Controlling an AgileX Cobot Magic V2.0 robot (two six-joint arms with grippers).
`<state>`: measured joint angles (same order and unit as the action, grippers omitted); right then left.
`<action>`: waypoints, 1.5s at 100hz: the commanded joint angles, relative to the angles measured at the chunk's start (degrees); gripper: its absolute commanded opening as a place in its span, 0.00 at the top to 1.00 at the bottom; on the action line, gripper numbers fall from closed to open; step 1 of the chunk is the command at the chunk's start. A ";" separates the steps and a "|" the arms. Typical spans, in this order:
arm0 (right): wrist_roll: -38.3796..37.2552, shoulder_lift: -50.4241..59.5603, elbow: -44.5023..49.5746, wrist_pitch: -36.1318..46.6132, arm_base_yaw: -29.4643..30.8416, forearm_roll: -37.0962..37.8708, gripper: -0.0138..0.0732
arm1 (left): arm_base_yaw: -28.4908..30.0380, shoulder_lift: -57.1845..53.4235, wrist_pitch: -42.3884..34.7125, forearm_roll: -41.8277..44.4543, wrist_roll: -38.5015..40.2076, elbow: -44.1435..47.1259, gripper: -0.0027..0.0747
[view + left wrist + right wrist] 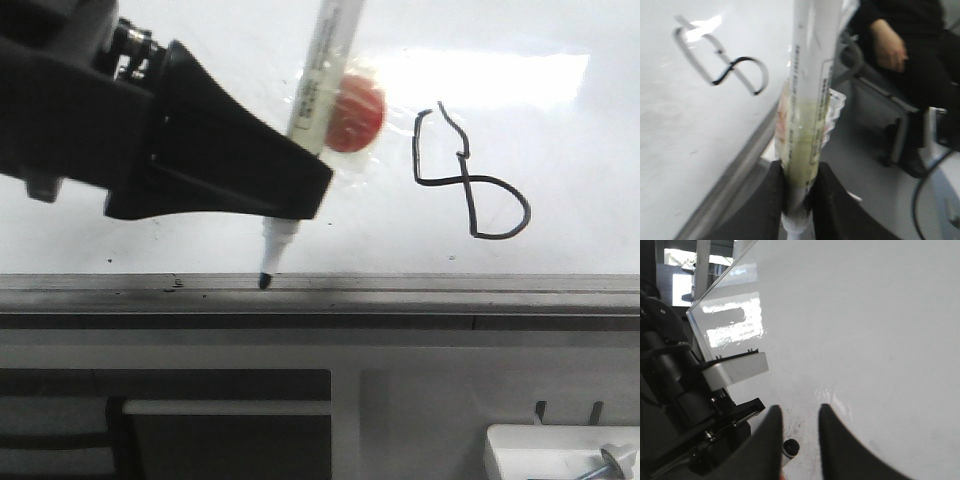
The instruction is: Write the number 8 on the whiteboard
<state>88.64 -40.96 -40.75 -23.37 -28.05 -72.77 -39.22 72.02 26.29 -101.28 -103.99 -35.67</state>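
Note:
The number 8 [462, 180] is a thin black, lopsided line on the glossy whiteboard [560, 130], right of centre. It also shows in the left wrist view [742, 58]. My left gripper [300, 190] is shut on a white marker [322, 70] wrapped in clear tape. The marker's black tip [267, 281] sits at the board's grey edge rail [420, 290], left of and below the 8. In the left wrist view the fingers [771, 200] clamp the marker barrel [810, 75]. My right gripper [800, 412] is open over the whiteboard [865, 315], with nothing between its fingers.
A red round thing [362, 110] sits in the tape behind the marker. A white box with a bolt [560, 450] stands at the front right. A seated person [900, 45] is beyond the board's edge. The marker in my left gripper shows by my right gripper's finger in the right wrist view.

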 commanded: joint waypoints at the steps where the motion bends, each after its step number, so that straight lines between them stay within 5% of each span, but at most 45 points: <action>1: -0.83 0.69 -1.92 3.54 0.05 -2.08 0.92 | -0.33 -0.20 -6.76 -5.71 2.62 -1.90 0.99; 84: -2.26 -0.01 3.62 4.85 0.05 -8.04 0.91 | -0.33 11.60 -25.01 -5.71 14.27 -14.09 0.98; 91: -2.26 -0.01 3.62 4.85 0.05 -8.04 0.91 | -0.33 11.60 -25.36 -5.71 14.50 -14.09 0.90; 108: -2.26 -0.01 3.62 4.85 0.05 -8.18 0.91 | -0.33 11.60 -25.71 -5.71 15.07 -14.09 0.52; 133: -2.26 -0.01 3.62 4.85 0.05 -8.85 0.91 | -0.33 11.11 -26.29 -5.71 15.07 -14.09 0.43; 150: -2.26 2.40 4.38 7.86 0.05 -5.61 0.91 | -0.33 4.87 -25.89 -5.61 15.07 -13.46 0.19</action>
<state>86.47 -40.29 -35.45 -18.62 -28.05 -79.19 -40.75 81.42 7.71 -104.25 -89.14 -48.36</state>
